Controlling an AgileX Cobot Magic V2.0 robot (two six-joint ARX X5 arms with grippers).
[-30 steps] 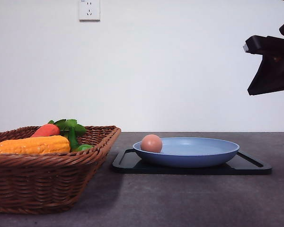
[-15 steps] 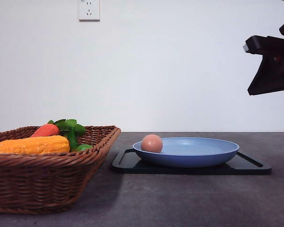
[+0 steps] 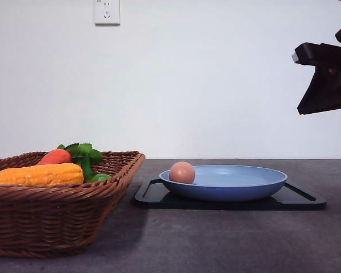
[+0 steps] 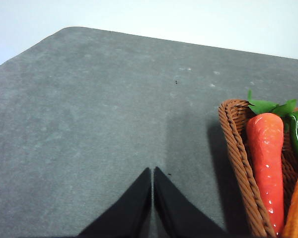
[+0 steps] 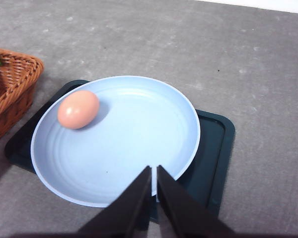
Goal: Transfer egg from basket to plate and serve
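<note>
Our right fingers (image 5: 154, 171) are clenched on nothing, hanging in the air short of the plate (image 5: 139, 148) — the egg (image 5: 78, 109) lies in it near the far rim, well apart from them. Our left fingers (image 4: 152, 173) are clenched too — over bare counter (image 4: 89, 109), beside the basket (image 4: 236, 144).

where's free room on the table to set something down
Bare table lies in front of the black tray and beside the basket on its outer side. Most of the plate is bare; the egg sits near its basket-side rim. The basket is crowded with a carrot and corn.
</note>
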